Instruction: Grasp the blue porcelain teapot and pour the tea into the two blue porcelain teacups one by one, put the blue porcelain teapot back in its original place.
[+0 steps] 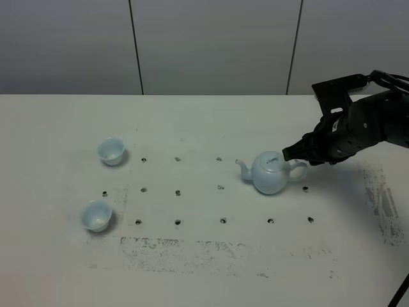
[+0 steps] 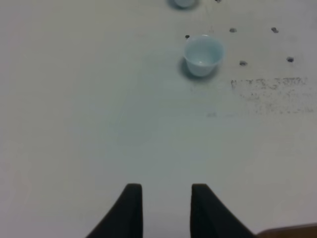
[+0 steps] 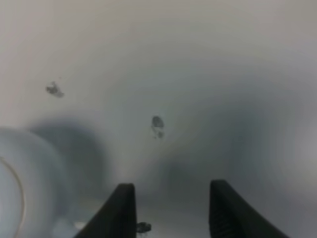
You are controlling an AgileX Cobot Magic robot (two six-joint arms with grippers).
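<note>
The blue porcelain teapot (image 1: 270, 173) stands upright right of the table's middle, lid on, spout to the left, loop handle to the right. My right gripper (image 1: 289, 153) hovers just behind and above the handle. In the right wrist view it (image 3: 171, 208) is open with only table between its fingers, and the teapot (image 3: 12, 183) is a blurred pale curve off to one side. The two blue porcelain teacups stand upright at the left, one farther back (image 1: 111, 151) and one nearer (image 1: 96, 215). My left gripper (image 2: 166, 203) is open over bare table, well short of a teacup (image 2: 203, 54); the other teacup (image 2: 183, 2) is cut off by the frame.
Rows of small dark holes (image 1: 178, 192) dot the white table (image 1: 204, 268). Dark scuffed patches lie along the front (image 1: 192, 246) and at the right (image 1: 383, 204). A grey panelled wall (image 1: 211, 45) runs behind the table. A black cable (image 1: 401, 291) crosses the bottom right corner.
</note>
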